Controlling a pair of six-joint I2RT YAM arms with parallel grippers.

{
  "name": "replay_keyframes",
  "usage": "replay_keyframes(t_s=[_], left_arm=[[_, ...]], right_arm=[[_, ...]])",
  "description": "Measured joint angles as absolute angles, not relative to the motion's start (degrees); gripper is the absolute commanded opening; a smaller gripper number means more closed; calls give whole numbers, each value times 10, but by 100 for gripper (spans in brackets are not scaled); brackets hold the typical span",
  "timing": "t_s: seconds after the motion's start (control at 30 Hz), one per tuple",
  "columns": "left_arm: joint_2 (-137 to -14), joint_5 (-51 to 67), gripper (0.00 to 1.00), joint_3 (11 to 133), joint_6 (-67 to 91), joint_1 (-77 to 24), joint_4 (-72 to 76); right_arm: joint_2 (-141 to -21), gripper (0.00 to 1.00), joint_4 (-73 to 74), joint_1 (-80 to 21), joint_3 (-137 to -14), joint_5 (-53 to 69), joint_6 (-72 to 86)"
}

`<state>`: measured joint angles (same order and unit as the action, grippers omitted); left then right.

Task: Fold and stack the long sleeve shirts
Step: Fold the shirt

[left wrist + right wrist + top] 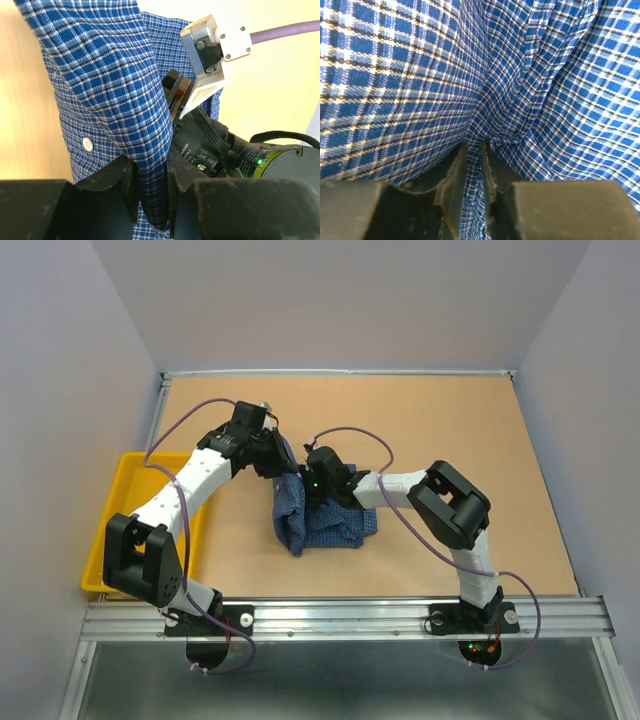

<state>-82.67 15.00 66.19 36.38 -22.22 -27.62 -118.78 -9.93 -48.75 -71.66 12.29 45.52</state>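
One blue checked long sleeve shirt (318,520) hangs bunched between my two grippers over the middle of the table, its lower part resting on the surface. My left gripper (277,455) is shut on a thick fold of the shirt (125,100); the cloth runs down between its black fingers (127,187), and a white button (88,144) shows beside it. My right gripper (318,480) sits close to the left one and is shut on a thin fold of the shirt (530,90), pinched between its fingers (456,180). Fabric fills the right wrist view.
A yellow tray (115,515) lies at the table's left edge, partly under the left arm. The right arm's wrist and purple cable (285,32) hang right next to the left gripper. Grey walls enclose the brown table (460,430).
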Motion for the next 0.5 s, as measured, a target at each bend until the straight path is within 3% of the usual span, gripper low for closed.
replay_keyframes(t_s=[0.23,0.5], left_arm=[[-847,154,0,684,344,-230,-287],[-866,159,0,696,315,-240,-292]], right_arm=[[-1145,47,-89,-485,-677,83,442],[-1017,46,-53,-440,-592,53,413]])
